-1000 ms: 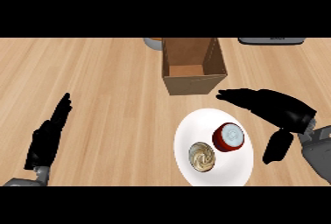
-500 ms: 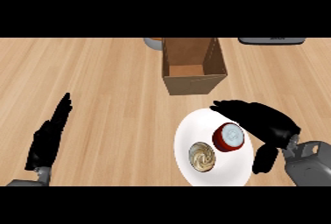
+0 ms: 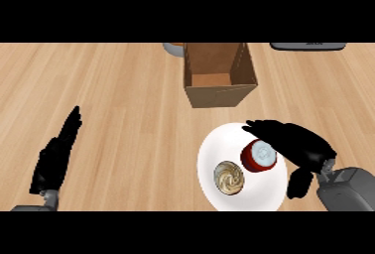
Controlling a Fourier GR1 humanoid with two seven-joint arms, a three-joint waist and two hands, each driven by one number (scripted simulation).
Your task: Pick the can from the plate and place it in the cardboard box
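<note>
The short red can with a pale silvery lid point(image 3: 258, 156) is standing upright on the right half of the round white plate point(image 3: 219, 144), just beside a small tan swirled pastry-like item point(image 3: 228, 177) lying lower on the same plate. The right robot hand point(image 3: 296, 144) is hovering at the can's right side, its black fingers arching over the can's far edge and its thumb hanging low to the right; the fingers are curved but spread, and they are not closing on the can, so contact cannot be confirmed. The step in hand appears to be the approach to the grasp. The next move is judged to call for settling the fingers and thumb on opposite sides of the can without disturbing the pastry-like item, then lifting and carrying up the view to the open brown cardboard box point(image 3: 219, 75), which is standing beyond the plate on the light wooden surface point(image 3: 132, 94). The left robot hand point(image 3: 57, 154) is resting at the left, fingers straight and together.
</note>
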